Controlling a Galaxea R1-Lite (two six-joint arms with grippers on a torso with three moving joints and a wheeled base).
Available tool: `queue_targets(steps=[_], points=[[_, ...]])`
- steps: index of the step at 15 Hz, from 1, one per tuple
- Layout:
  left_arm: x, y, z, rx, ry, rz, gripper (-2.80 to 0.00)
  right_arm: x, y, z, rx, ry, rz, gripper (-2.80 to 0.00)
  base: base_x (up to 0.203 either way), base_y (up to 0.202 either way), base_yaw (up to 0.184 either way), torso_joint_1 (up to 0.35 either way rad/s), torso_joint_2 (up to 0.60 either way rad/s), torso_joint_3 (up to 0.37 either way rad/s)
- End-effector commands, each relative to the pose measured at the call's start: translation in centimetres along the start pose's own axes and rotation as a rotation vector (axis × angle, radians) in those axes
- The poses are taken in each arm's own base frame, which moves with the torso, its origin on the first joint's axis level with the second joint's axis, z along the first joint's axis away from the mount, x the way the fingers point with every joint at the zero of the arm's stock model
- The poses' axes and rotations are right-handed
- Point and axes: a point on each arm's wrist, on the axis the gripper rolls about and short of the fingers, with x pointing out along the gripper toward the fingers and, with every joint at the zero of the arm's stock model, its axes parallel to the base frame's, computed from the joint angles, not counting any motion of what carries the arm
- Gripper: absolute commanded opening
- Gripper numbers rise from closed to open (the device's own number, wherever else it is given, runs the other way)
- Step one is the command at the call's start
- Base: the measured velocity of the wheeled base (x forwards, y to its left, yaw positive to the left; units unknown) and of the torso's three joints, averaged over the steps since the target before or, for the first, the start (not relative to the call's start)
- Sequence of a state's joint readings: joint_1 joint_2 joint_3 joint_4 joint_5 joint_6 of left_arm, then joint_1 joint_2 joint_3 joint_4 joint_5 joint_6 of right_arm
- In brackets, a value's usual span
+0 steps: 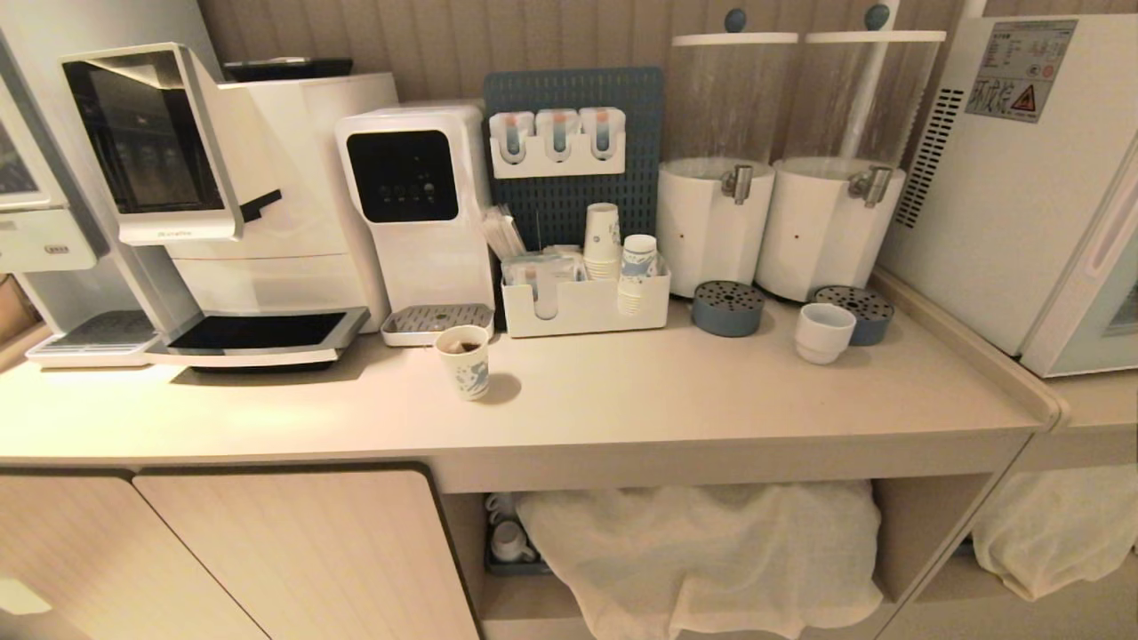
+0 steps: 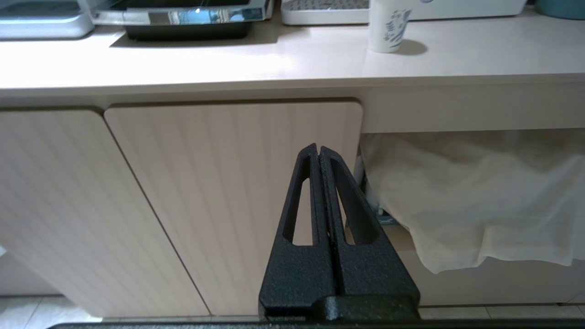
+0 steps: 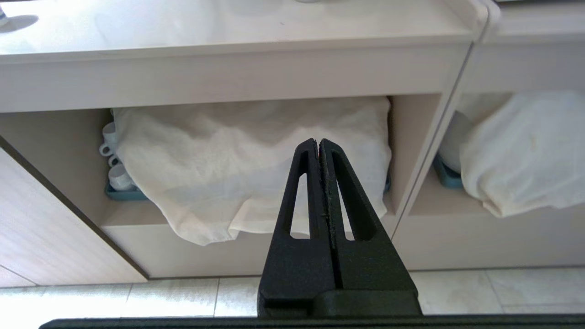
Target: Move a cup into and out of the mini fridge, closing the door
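1. Head view: neither gripper appears here. A pale countertop (image 1: 667,400) runs across the picture. The cup (image 1: 823,332), small, squat and white, stands upright on it toward the right, just in front of a round blue-grey drip tray (image 1: 855,311) and touching or nearly touching it. Behind the cup stand two white drink dispensers (image 1: 773,222) with clear upper cylinders. At the far right sits the mini fridge (image 1: 1005,178), white and boxy, with a warning sticker on its side; only a strip of the door (image 1: 1102,293) shows at the picture's edge, and whether it is fully closed cannot be told. Near the counter's middle stands a paper cup (image 1: 465,360) with a blue pattern and dark liquid inside. A white organiser (image 1: 587,307) holding stacked paper cups sits behind it, with a water dispenser (image 1: 413,213) and a coffee machine (image 1: 222,204) to the left.

2. Left wrist view: the left gripper (image 2: 318,148), black, has its two fingers pressed together and holds nothing. It hangs below counter height, pointing at a light wood cabinet door (image 2: 219,183). The patterned paper cup is above and beyond the fingertips, on the counter. A white cloth (image 2: 480,196) drapes over an open shelf beside the gripper.

3. Right wrist view: the right gripper (image 3: 318,141) is likewise closed tight and empty. It points at a white cloth-covered shelf (image 3: 251,173) under the counter. Small white cups (image 3: 112,160) on a blue tray peek out beside the cloth. The task's cup is not seen here.
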State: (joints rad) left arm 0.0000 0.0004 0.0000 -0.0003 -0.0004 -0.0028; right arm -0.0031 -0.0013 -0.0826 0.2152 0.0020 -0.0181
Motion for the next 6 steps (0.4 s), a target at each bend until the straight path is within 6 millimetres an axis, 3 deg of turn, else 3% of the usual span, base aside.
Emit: queue_targets(steps=[1,6], points=[[0.0,0.0,0.0,0.0,0.0,0.0,-2.8,0.01,0.0,0.0,0.003,0.002,-0.002,-2.8,0.0,0.0,0.0,0.0,0.0,0.0],[0.0,0.0,0.0,0.0,0.0,0.0,-2.8,0.01,0.0,0.02,0.017,0.001,-0.002,-2.8,0.0,0.0,0.0,0.0,0.0,0.0]])
